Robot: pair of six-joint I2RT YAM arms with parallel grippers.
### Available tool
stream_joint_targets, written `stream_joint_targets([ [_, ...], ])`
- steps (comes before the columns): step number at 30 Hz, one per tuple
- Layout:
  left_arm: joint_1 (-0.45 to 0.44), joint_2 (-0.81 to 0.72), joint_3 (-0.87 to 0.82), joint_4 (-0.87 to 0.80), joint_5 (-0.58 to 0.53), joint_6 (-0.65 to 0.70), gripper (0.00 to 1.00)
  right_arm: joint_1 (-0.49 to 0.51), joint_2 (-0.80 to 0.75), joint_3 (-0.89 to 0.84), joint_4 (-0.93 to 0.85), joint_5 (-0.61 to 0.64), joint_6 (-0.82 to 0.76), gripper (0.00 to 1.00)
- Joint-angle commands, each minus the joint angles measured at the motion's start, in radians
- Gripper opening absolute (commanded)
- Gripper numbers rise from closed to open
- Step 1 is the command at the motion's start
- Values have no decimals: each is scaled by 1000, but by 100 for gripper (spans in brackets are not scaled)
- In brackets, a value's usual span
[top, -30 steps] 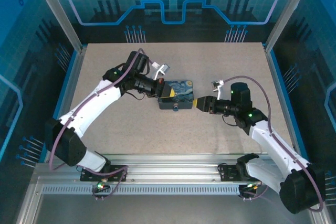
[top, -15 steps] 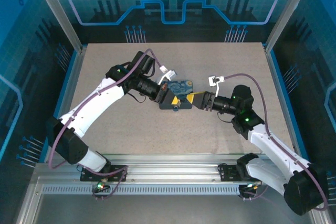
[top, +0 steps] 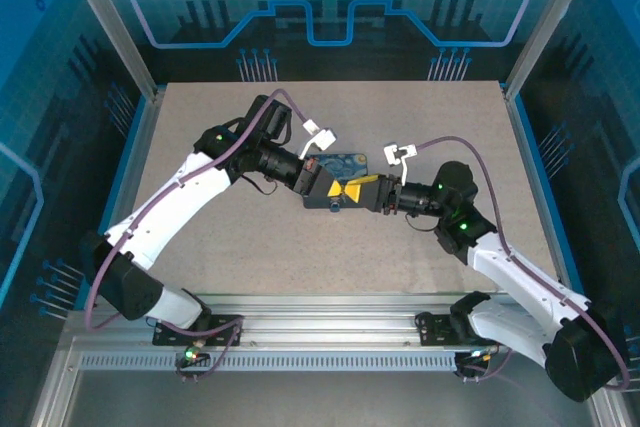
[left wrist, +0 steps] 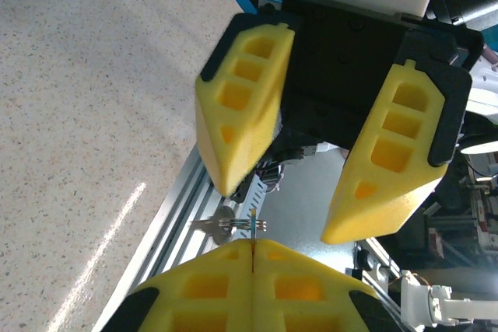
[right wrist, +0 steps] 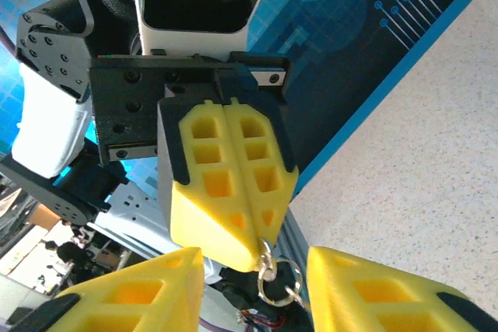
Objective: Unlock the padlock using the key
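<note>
Main risk is the handoff: the left gripper [left wrist: 254,248] has its jaws pressed together on just the end of the key [left wrist: 226,225], so the hold looks marginal. The right gripper [left wrist: 284,209] faces it tip to tip with jaws spread, 1 finger on each side of the left tip. If the right closes off-centre it likely clamps the left's yellow fingers or the ring rather than the key. If the left lets go before the right has a firm pinch, the key drops onto the table [left wrist: 78,114] or the painted box [top: 350,161] below. The loose ring could also snag on a fingertip and twist the key out of line. The key is up in the air where the 2 grippers meet, over the box in the top view. It's tiny, thin, silvery-grey, sticking out of the left jaws' seam, with a small split ring hanging off it. Can't make out a padlock from these views.
</note>
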Motion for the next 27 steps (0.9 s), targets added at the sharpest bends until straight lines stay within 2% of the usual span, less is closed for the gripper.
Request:
stream_joint_targets([
  [1,-7,-32,-20,27,33,-18,0,15,0,40,49,-27,-7,38],
  [4,-6,-37,-26,35,32,-20,0,24,3,48,49,-37,-14,35],
  [13,-7,-54,-35,63,44,-31,0,32,8,64,16,-42,-39,36],
  [27,-7,-65,-52,86,58,-37,0,34,7,80,-2,-65,-69,7],
])
